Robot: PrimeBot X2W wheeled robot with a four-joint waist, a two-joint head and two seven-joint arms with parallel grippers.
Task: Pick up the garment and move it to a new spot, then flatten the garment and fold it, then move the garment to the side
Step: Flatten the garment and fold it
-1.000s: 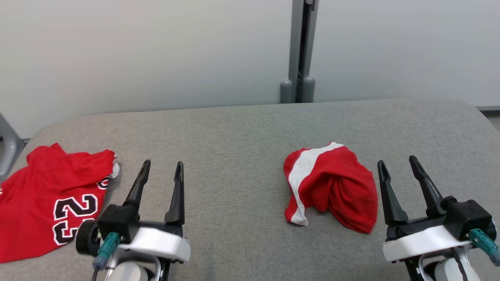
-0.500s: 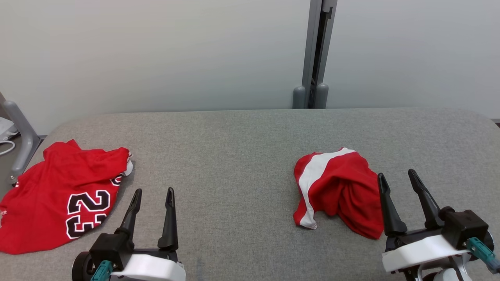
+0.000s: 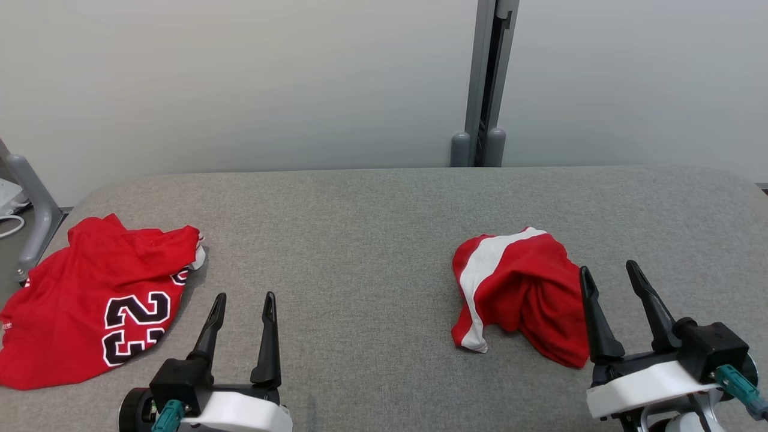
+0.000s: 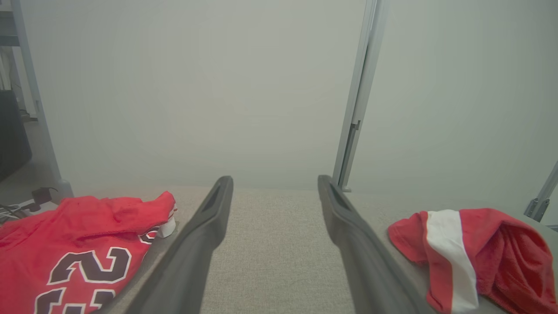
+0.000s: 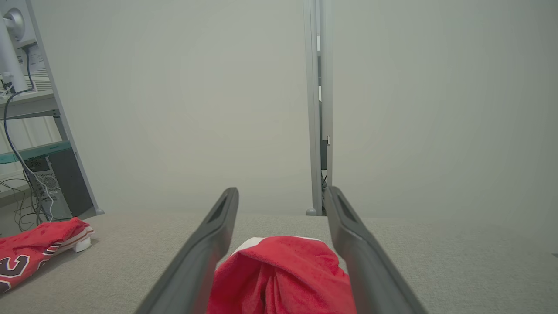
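Red garment w/ white stripe (image 3: pixel 516 288) is lying crumpled at lower right of the head view on the grey table (image 3: pixel 360 228). Right gripper (image 3: pixel 607 267) is sitting right at its right edge, fingers spread wide, gripping nothing; can't tell if it's touching. Left gripper (image 3: pixel 246 295) is hanging at bottom left, also spread & empty, beside the red 23 jersey (image 3: pixel 102 300).

Jersey (image 3: pixel 90 300) cut by left edge, crumpled garment (image 3: pixel 516 288) partly behind right tool (image 3: pixel 608 267)
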